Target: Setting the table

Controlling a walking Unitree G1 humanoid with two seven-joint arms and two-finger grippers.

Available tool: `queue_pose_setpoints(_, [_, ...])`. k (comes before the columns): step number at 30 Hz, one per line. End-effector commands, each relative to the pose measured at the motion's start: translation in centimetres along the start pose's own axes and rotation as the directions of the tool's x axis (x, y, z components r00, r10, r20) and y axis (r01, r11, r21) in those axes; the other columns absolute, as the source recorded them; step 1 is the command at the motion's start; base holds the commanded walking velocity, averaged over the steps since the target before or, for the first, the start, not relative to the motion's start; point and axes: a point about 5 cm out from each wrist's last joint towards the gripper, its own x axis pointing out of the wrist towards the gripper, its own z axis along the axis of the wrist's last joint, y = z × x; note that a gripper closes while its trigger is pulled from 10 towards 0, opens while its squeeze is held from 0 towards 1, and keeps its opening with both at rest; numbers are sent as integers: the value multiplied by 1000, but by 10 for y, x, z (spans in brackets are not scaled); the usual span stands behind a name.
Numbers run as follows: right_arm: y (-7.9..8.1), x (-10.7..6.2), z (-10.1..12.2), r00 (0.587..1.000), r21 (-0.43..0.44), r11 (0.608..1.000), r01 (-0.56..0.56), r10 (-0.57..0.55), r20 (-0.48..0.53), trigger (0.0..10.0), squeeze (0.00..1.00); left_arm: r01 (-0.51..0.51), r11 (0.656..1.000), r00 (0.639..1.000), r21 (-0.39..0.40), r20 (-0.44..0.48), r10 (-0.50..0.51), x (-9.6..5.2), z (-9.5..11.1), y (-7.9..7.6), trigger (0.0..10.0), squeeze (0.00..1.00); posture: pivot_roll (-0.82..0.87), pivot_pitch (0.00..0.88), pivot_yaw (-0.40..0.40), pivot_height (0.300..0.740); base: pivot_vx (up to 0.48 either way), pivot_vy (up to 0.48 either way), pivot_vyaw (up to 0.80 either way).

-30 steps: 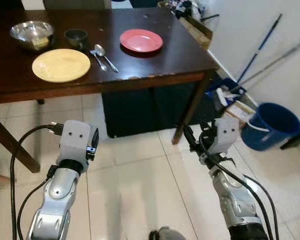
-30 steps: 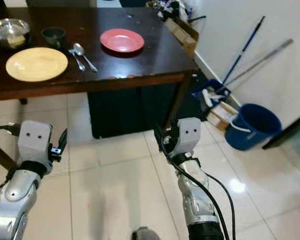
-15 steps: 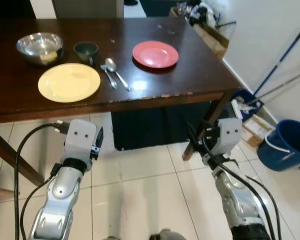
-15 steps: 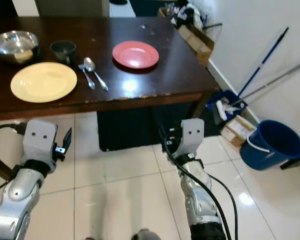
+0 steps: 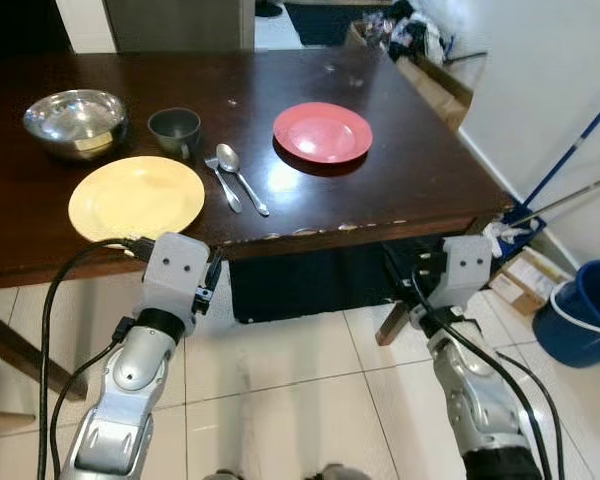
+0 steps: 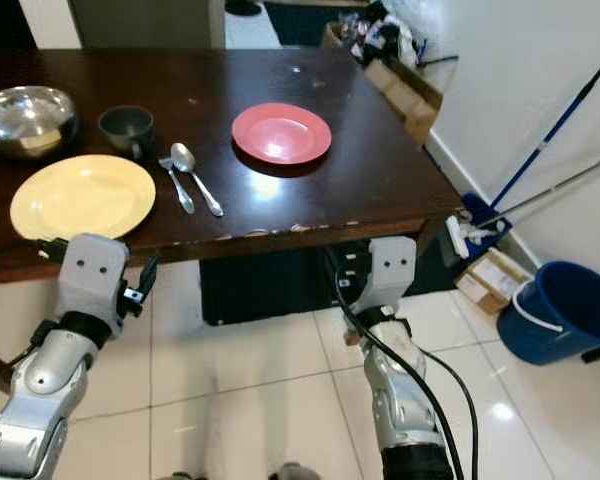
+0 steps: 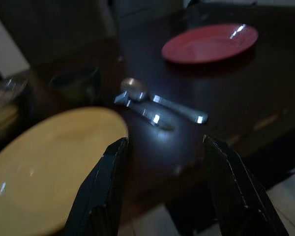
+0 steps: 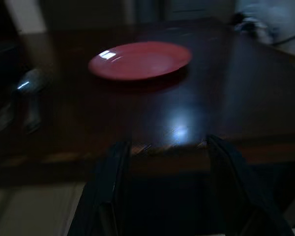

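1. Dark wooden table (image 5: 400, 190) on pale tiled floor (image 5: 280, 390), white wall at right with mop handles (image 5: 570, 150) and blue bucket (image 5: 585, 310) beside it.
2. On table, left to right: steel bowl (image 5: 75, 120) at far left, yellow plate (image 5: 137, 197) near front edge, dark cup (image 5: 175, 127) behind it, fork (image 5: 224, 186) and spoon (image 5: 240, 176) side by side just right of yellow plate, red plate (image 5: 322, 132) well apart to the right.
3. Left gripper (image 7: 162, 189) raised before table edge, just below yellow plate; fingers spread wide, nothing between them.
4. Right gripper (image 8: 164, 189) low at front right part of table edge, aimed toward red plate; fingers parted, holding nothing.
5. Judged step: approach to table, no item grasped yet.
6. Risk: both grippers sit only slightly above edge height, so further advance without lifting arms could drive fingers into table edge. Risk: low reach from left could push yellow plate into cutlery or cup, since all lie close together.
7. Versus a second ago: whole view shifted, table larger and closer, camera moved forward; tableware layout unchanged; both grippers now nearer table edge, same spread.
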Motion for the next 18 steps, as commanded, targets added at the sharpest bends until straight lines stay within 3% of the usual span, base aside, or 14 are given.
queue_pose_setpoints(1, [-10, -2, 1, 998, 17, 998, 56, -56, 7, 10000, 0, 32, 999, 999, -3, 17, -32, 1, 4, -8, 10000, 0, -68, 44, 11, 740, 401, 0, 0])
queue_pose_setpoints(18, [-20, -3, 2, 993, 42, 992, 118, -119, 16, 10000, 0, 60, 998, 998, -4, 27, -60, 4, 7, -9, 10000, 0, -69, 46, 29, 740, 402, 0, 0])
